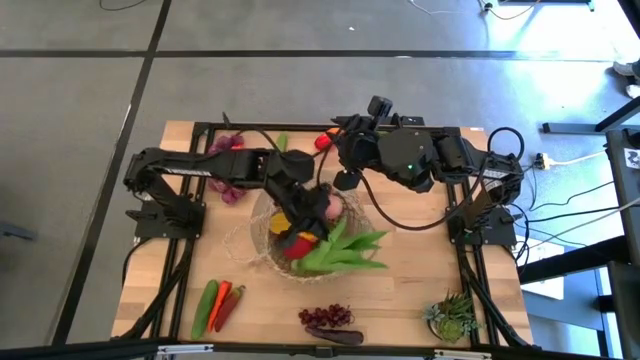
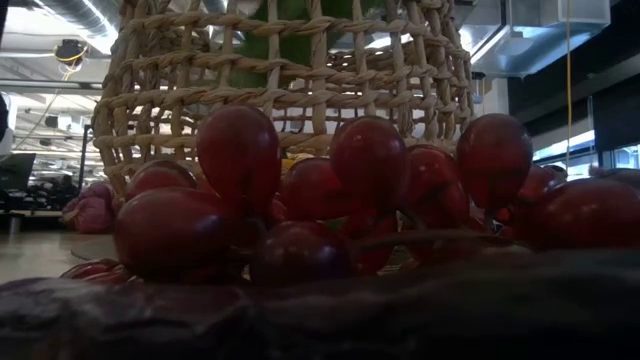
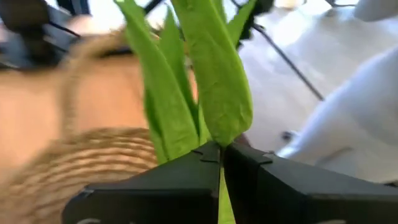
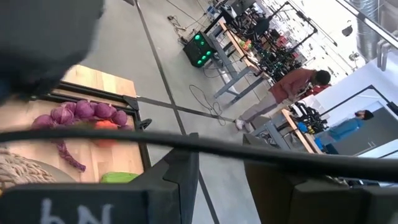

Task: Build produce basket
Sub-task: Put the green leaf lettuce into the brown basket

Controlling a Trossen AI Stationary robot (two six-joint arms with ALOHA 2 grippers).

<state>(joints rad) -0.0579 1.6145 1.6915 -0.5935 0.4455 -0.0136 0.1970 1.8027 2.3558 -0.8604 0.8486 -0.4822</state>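
The tan wicker basket [image 1: 262, 235] stands mid-table and holds a yellow pepper [image 1: 281, 221] and a red pepper [image 1: 298, 243]. Green leafy stalks [image 1: 350, 250] reach from inside it out over its right rim. My left gripper [image 1: 318, 212] hangs over the basket and is shut on those stalks [image 3: 211, 93]. My right gripper [image 1: 345, 180] hovers just beyond the basket's far rim, open and touching nothing; its wrist view looks past its fingers [image 4: 180, 180] at the floor. The low view shows the basket's woven wall [image 2: 300, 80] behind red-purple grapes [image 2: 300, 200]. My left gripper pinches the leafy stalks at their stem end [image 3: 222, 186] between its two fingers, with a thin green strip showing between them. It comes from the table's left, slanting down. The leaves [image 3: 214, 81] fan out beyond the fingertips toward the basket's right rim.
A green cucumber and red-orange chillies [image 1: 218, 305] lie near the front left. Purple grapes [image 1: 325, 318] lie at the front edge and the spiky potted plant [image 1: 452, 318] at the front right. A tomato [image 1: 323, 142], a green piece [image 1: 282, 142] and more purple produce [image 1: 228, 145] lie along the far edge.
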